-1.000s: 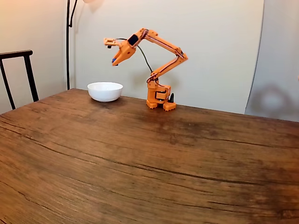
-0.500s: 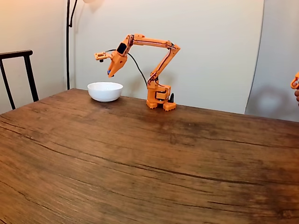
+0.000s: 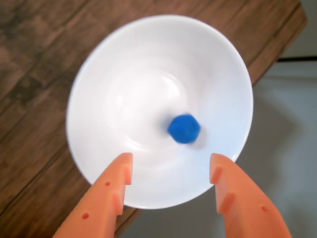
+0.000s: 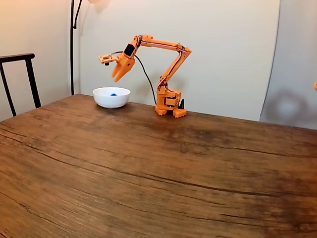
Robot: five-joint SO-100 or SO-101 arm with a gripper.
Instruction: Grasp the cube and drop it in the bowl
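A small blue cube [image 3: 184,129] lies inside the white bowl [image 3: 129,69], a little right of its centre in the wrist view. My gripper [image 3: 171,157] hangs above the bowl, open, its two orange fingers [image 3: 111,193] spread wide with nothing between them. From the fixed view, the bowl [image 4: 111,99] stands at the table's far left, beside the arm's orange base [image 4: 168,103]. The cube [image 4: 114,94] shows as a blue speck just over the rim. The gripper [image 4: 117,78] points down a short way above the bowl.
The bowl sits near the far edge of the wooden table [image 4: 158,163], with floor beyond the table edge [image 3: 277,44]. A dark chair [image 4: 20,74] and a lamp pole [image 4: 72,44] stand at the left. Something small and orange [image 4: 315,85] pokes in at the right edge.
The gripper, shut on the blue cube half a second ago, has opened. The cube has dropped into the bowl. The arm has hardly moved since then.
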